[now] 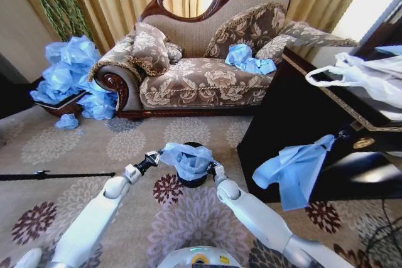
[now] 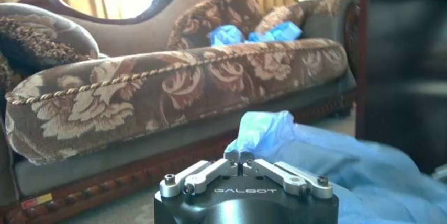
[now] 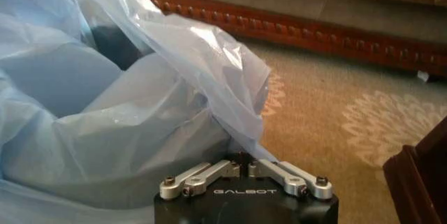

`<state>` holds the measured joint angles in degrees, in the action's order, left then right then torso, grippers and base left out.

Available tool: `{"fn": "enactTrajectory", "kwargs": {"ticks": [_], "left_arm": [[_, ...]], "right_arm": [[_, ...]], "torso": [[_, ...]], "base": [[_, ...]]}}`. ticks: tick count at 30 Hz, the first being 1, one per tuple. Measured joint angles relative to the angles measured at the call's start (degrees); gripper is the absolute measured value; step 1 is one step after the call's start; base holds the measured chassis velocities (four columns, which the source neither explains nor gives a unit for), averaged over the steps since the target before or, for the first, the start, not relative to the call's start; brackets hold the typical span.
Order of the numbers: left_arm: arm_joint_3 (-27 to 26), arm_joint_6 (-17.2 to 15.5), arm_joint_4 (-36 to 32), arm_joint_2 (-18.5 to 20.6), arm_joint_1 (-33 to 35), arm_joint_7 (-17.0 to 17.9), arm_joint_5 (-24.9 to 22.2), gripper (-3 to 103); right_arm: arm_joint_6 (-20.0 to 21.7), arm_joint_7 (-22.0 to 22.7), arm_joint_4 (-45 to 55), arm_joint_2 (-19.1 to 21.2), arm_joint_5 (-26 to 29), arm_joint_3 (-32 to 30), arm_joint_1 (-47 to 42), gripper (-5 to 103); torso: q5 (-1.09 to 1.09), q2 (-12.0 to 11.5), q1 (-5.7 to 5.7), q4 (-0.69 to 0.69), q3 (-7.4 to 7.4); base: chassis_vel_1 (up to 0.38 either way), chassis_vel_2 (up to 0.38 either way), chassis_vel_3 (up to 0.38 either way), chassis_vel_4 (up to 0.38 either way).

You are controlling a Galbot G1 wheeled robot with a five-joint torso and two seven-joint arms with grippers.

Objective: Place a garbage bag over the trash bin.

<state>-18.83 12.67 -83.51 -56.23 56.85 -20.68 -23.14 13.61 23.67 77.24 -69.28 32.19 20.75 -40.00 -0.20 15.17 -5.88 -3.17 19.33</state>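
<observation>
A light-blue garbage bag [image 1: 188, 159] lies draped over the small black trash bin [image 1: 191, 182] on the carpet in front of me. My left gripper [image 1: 156, 154] is shut on the bag's left edge. In the left wrist view the fingertips [image 2: 239, 157] pinch a bunched fold of the bag [image 2: 265, 130]. My right gripper [image 1: 212, 167] is shut on the bag's right edge. In the right wrist view the gripper [image 3: 243, 157] pinches the film, and the bag [image 3: 119, 109] billows open with the dark bin [image 3: 115, 46] showing through it.
A patterned sofa [image 1: 207, 73] stands behind, with blue bags [image 1: 248, 61] on its seat. A heap of blue bags [image 1: 72, 76] lies at its left end. A dark cabinet [image 1: 314, 123] stands close on the right, with a blue bag [image 1: 292, 167] hanging from it and a white bag [image 1: 364, 76] on top.
</observation>
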Motion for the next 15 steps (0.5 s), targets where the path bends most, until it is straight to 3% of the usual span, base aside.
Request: {"fn": "enactTrajectory", "kwargs": {"ticks": [8,15], "left_arm": [[3.3,-2.8,3.8,-3.1,-4.2,3.0,-0.7,0],[4.7,-4.5,4.8,-3.4,-5.9,5.2,-1.6,0]], "right_arm": [[0.4,0.1,1.0,2.4,0.5,0.1,1.9,0],[0.4,-0.6,0.5,4.0,0.7,0.0,3.9,0]], "torso": [[0.0,0.0,0.0,0.0,0.0],[0.0,0.0,0.0,0.0,0.0]], "base": [[0.0,0.0,0.0,0.0],[0.0,0.0,0.0,0.0]]}}
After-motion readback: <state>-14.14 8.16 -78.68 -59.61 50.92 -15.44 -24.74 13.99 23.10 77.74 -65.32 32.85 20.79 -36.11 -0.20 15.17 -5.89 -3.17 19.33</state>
